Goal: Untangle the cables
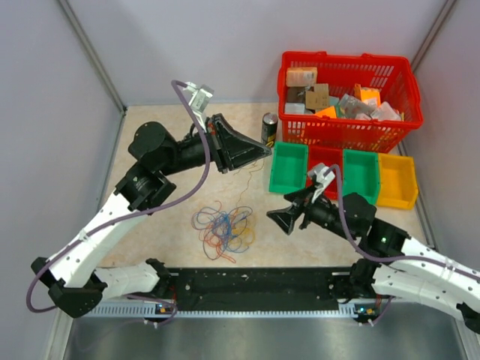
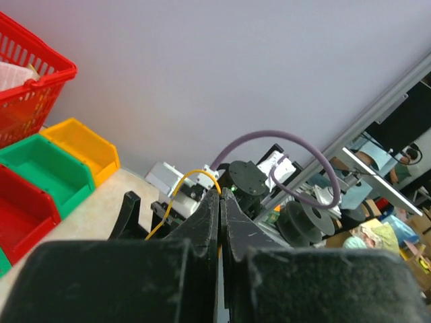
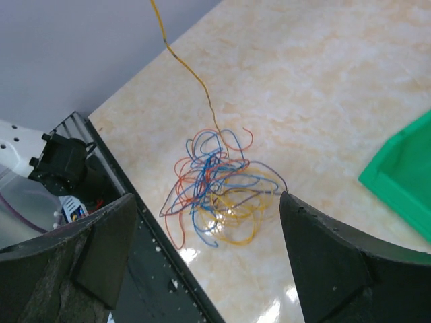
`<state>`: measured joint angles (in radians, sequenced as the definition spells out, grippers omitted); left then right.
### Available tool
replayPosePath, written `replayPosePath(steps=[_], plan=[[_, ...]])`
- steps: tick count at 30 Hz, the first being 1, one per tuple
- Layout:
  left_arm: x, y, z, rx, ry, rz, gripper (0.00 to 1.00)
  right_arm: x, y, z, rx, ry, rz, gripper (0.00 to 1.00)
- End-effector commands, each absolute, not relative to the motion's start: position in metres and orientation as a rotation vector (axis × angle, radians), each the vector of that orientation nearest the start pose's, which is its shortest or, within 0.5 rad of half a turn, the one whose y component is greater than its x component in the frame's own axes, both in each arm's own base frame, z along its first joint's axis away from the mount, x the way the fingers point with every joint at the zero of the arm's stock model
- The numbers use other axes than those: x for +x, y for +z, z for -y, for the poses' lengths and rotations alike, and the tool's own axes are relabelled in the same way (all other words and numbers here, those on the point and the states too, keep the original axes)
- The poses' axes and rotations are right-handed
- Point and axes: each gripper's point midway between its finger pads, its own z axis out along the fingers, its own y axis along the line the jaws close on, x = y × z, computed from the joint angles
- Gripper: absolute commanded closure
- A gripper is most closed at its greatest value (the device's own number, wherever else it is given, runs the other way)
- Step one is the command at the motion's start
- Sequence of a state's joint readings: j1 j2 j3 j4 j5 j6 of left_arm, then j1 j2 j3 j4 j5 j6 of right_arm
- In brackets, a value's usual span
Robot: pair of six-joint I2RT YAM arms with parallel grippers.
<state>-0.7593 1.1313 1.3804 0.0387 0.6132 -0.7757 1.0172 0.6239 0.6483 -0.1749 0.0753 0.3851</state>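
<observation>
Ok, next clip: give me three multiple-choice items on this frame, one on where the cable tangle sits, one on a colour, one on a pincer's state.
1. Where do the tangled cables lie?
A. in the basket
B. on the table between the two arms
C. in a bin

2. What colour is the wire held by the left pincer?
A. blue
B. red
C. yellow

3. How is the right pincer?
A. open, holding nothing
B. shut on a wire
C. shut on a can

Answers:
1 B: the top view shows the heap on the tabletop ahead of both bases.
2 C: the yellow wire loops out of the shut pincer in the left wrist view.
3 A: in the right wrist view it gapes wide above the heap, gripping nothing.
</observation>
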Motion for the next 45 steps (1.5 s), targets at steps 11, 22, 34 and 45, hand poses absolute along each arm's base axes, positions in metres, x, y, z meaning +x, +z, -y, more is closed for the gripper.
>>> replayPosePath(steps=[11,22,34,45], plan=[[0.137,0.528,0.277,0.517,-1.537,-1.338,1.00,0.221,0.310,-0.342,-0.514,0.946,-1.375,0.38],[0.135,0.527,0.268,0.515,-1.484,-1.346,1.00,0.193,0.276,-0.372,-0.585,1.164,-1.386,0.41],[0.136,0.532,0.263,0.521,-1.437,-1.338,1.00,0.199,0.234,-0.346,-0.597,0.982,-1.505,0.31],[0.133,0.529,0.258,0.513,-1.432,-1.348,1.00,0.222,0.286,-0.386,-0.517,1.060,-1.382,0.37]])
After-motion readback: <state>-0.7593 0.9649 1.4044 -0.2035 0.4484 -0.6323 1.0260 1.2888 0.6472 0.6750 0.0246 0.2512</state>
